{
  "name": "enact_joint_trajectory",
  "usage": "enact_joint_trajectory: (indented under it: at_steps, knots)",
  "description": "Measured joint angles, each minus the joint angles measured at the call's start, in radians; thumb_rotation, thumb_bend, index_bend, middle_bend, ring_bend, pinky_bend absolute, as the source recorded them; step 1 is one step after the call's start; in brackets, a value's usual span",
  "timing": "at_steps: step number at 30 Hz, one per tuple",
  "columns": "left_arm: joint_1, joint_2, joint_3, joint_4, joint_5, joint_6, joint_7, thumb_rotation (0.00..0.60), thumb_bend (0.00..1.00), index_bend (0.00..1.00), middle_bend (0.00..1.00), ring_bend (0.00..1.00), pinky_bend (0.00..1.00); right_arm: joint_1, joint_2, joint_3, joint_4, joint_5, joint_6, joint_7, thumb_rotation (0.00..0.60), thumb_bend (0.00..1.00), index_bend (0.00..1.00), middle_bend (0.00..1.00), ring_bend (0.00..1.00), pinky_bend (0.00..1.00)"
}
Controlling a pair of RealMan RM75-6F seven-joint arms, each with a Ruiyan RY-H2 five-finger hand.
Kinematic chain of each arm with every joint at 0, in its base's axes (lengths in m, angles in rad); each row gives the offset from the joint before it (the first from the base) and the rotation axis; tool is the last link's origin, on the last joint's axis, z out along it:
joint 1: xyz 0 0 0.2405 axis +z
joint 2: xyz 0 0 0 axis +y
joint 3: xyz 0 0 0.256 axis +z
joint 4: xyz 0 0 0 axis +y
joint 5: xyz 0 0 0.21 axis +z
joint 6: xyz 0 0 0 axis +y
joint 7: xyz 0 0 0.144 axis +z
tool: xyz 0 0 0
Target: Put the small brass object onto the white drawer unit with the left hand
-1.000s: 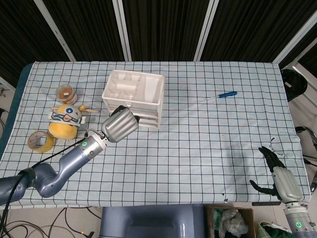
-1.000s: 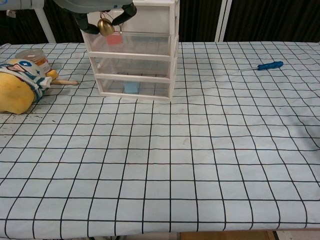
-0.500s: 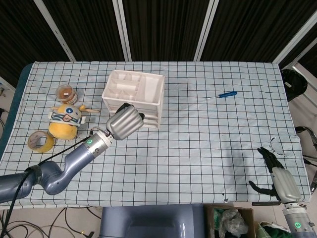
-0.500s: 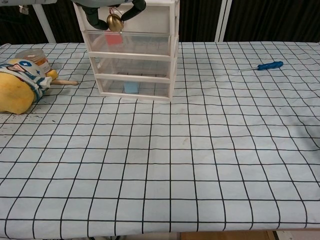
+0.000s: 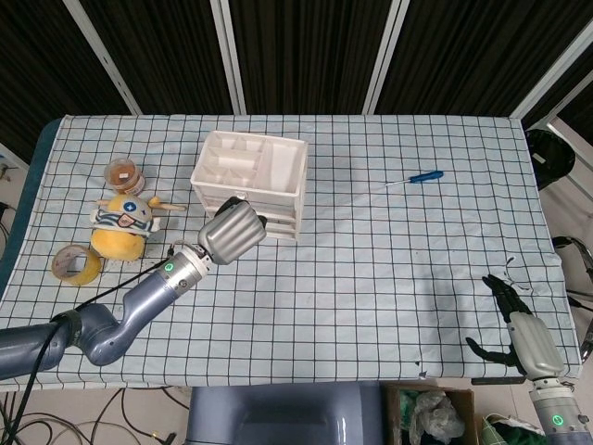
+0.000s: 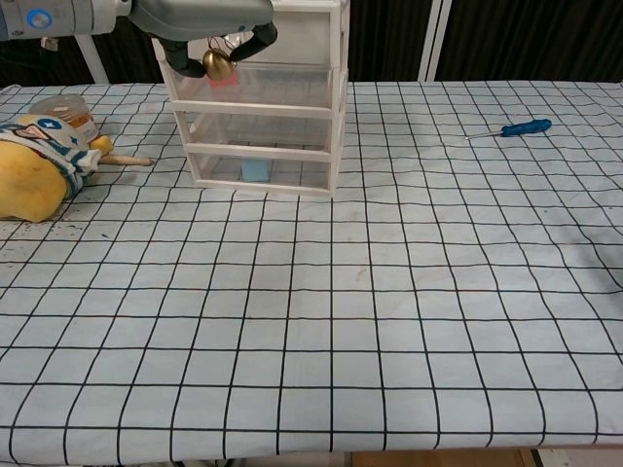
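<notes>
So far only the pickup looks done: the left hand point(image 6: 200, 21) has its dark fingers curled around the small round brass object point(image 6: 216, 65), which hangs off the table in front of the white plastic drawer unit point(image 5: 248, 185) — level with its top drawer, not above its top. Releasing it still remains. The right hand point(image 5: 521, 329) sits at the table's near right corner with fingers apart, holding nothing — well apart from the work.

A desk point(image 5: 371, 278) under a white cloth with a black grid stands before dark pleated curtains point(image 5: 306, 46) crossed by slanted white frame bars point(image 5: 227, 56)
</notes>
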Motion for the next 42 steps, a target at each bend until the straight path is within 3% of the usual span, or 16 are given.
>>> enact_joint_trajectory:
  at_steps: [25, 42]
  knots:
    - [0.003, -0.021, 0.08, 0.03, -0.008, 0.024, -0.016, 0.6, 0.24, 0.6, 1.0, 0.96, 0.96, 0.0, 0.0, 0.001, 0.0, -0.001, 0.002, -0.001, 0.6, 0.2, 0.0, 0.0, 0.0, 0.13]
    - [0.016, -0.037, 0.107, 0.056, -0.015, 0.039, -0.032, 0.6, 0.23, 0.58, 1.0, 0.96, 0.96, 0.0, -0.001, 0.001, 0.0, 0.0, 0.001, -0.003, 0.6, 0.2, 0.0, 0.0, 0.0, 0.13]
